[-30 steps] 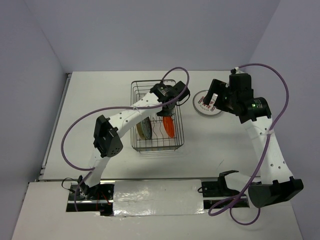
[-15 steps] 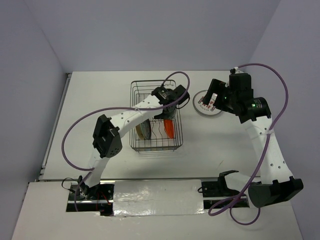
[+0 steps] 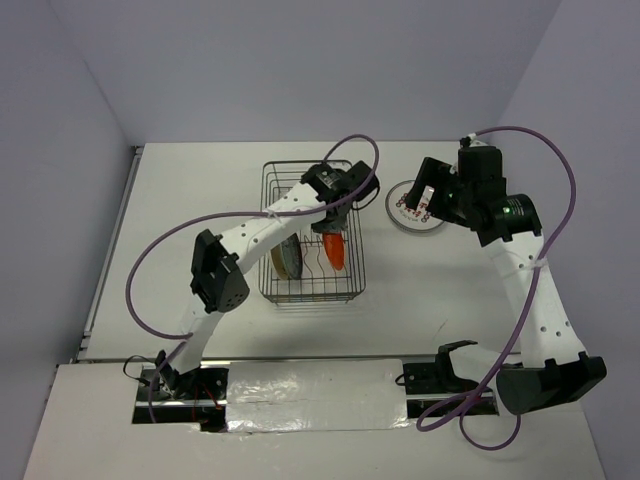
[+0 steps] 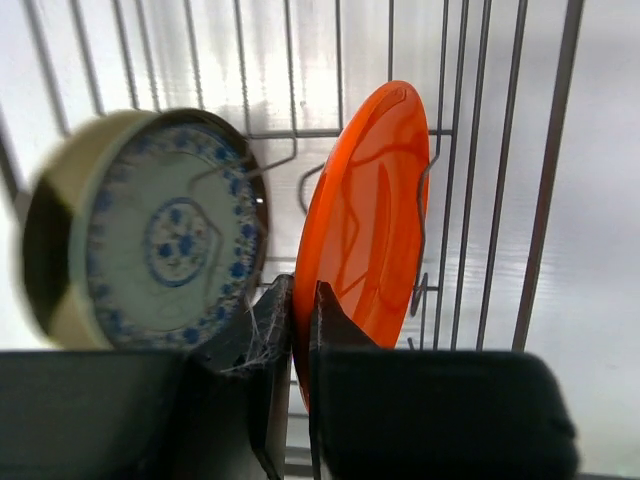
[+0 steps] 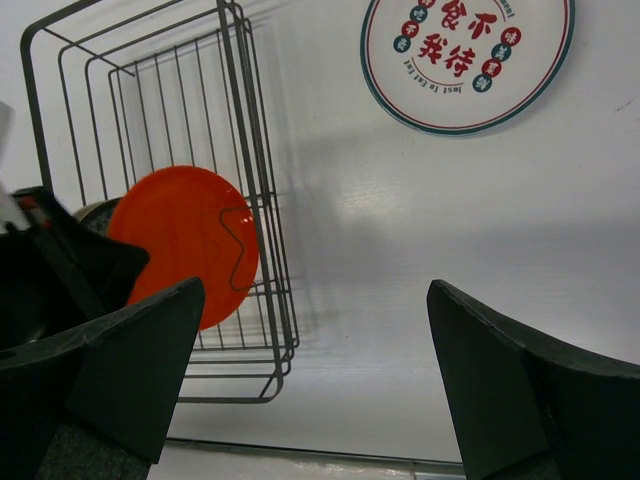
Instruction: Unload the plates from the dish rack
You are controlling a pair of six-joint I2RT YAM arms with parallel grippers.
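one white plate (image 5: 468, 60) reads 食不我待; left end effector (image 4: 300, 312) pinches orange plate (image 4: 365, 220)

I can read four big red Chinese characters on the white plate (image 5: 468, 55): 食不 above 我待. The small round badges around them and the tiny line of lettering beneath are too small for me to read.
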